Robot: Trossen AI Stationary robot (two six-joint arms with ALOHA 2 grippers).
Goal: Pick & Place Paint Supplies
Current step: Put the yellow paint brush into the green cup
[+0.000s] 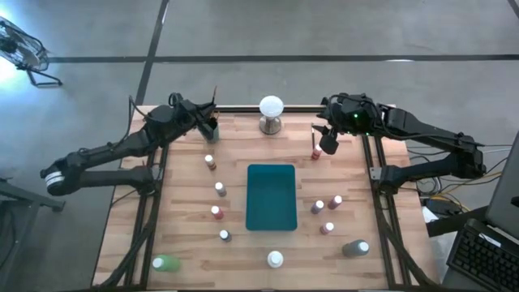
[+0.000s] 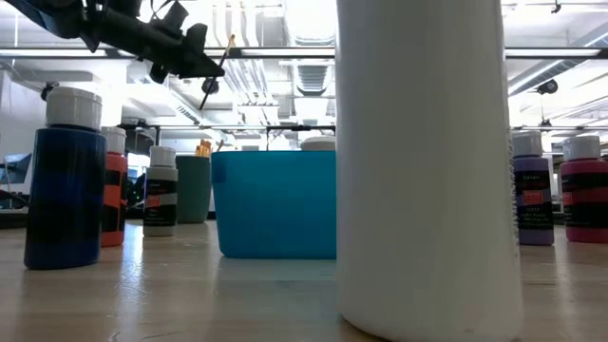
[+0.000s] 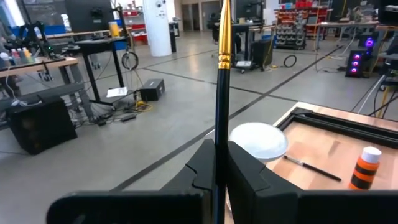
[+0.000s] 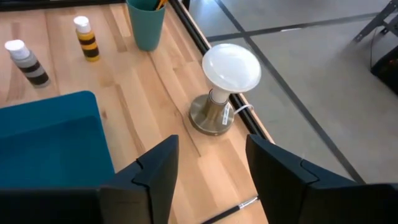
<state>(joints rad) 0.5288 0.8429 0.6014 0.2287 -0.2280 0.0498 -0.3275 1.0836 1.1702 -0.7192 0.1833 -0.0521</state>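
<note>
A white bottle fills the low view. Behind the teal tray, left claw clamps a brush above the teal cup (loose, it may tip); right claw gapes empty.

White-capped paint bottles stand scattered on the table; one brush is held upright.

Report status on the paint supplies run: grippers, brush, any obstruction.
Left gripper shut on brush, above teal cup. Right gripper open, empty, near white lamp. Nothing blocking.
</note>
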